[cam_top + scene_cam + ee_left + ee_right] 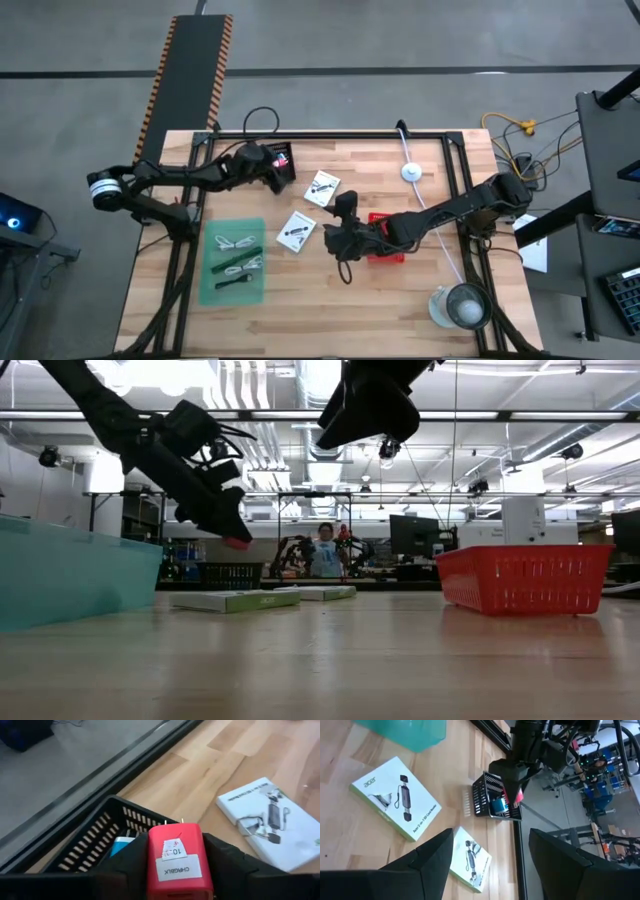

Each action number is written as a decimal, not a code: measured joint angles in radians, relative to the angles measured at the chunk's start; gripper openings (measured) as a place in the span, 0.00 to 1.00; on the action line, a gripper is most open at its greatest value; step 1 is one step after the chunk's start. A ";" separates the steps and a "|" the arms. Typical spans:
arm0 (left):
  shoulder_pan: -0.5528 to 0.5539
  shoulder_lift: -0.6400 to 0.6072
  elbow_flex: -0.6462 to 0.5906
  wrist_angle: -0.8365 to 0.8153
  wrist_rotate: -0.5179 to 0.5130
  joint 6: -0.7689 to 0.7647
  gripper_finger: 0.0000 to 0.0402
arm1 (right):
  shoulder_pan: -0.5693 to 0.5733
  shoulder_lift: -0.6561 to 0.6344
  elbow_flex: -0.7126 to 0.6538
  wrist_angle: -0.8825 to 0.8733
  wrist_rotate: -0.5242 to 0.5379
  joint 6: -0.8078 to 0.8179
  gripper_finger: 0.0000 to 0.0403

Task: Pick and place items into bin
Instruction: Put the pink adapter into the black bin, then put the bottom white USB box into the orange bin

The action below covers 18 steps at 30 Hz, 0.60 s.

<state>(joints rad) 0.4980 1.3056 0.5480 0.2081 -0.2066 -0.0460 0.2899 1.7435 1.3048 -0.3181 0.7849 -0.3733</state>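
At the table's far edge, your left gripper (175, 890) pinches the red charger cube (176, 857) above the black basket (95, 840); release off-centre and it clips the rim, while the right gripper (487, 865) idles open mid-table.
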 joint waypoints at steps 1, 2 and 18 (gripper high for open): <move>0.000 0.000 0.000 0.001 -0.011 0.000 0.45 | 0.000 0.000 0.000 0.000 0.000 0.000 0.61; 0.001 0.000 0.000 0.001 -0.012 0.000 0.52 | -0.001 0.000 0.000 0.000 0.000 0.000 0.61; -0.009 -0.086 -0.111 0.257 0.448 0.052 0.76 | -0.003 0.000 0.000 -0.026 0.000 0.019 0.59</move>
<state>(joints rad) 0.4889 1.2198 0.4374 0.4647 0.2411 0.0063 0.2871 1.7435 1.3048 -0.3443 0.7853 -0.3544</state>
